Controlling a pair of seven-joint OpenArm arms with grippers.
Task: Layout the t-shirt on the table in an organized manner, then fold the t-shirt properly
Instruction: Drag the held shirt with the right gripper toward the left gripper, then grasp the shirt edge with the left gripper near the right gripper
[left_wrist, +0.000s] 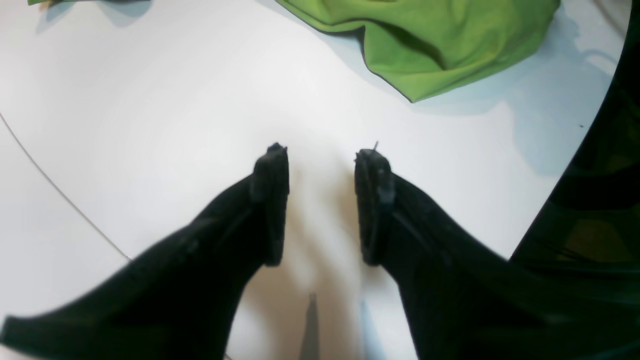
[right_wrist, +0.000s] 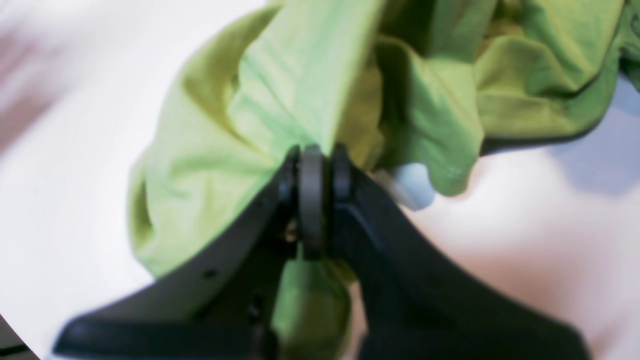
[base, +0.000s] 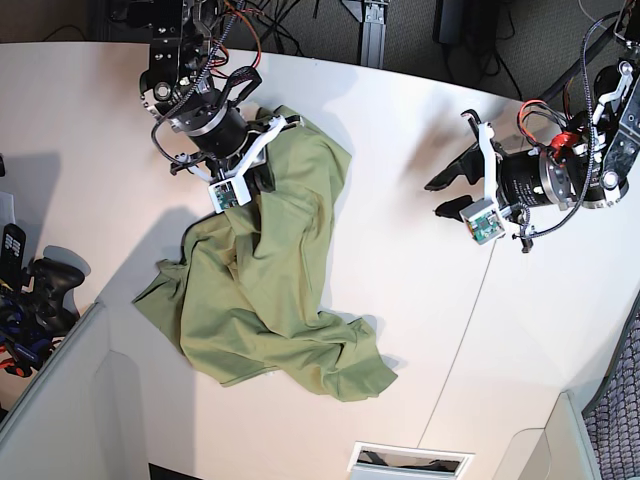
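The t-shirt (base: 265, 290) lies crumpled on the white counter (base: 400, 330), in the left half of the base view. It stretches from under the right arm at the upper left down to a wide, wrinkled part near the lower middle of the frame. One end is lifted in a ridge toward the right hand (base: 262, 172), and the rest is spread loosely with many folds.

In the right wrist view, the right hand (right_wrist: 312, 160) is closed tight, with green fabric of the t-shirt (right_wrist: 280, 100) pinched between its black fingers (right_wrist: 341, 172). More cloth hangs below the jaws.

The left hand (base: 455, 195) is at the right of the base view, well apart from the shirt. In the left wrist view the left hand (left_wrist: 322, 165) is partly open over bare counter (left_wrist: 150, 125) and holds nothing. A corner of the t-shirt (left_wrist: 430, 45) shows at the upper right of that frame
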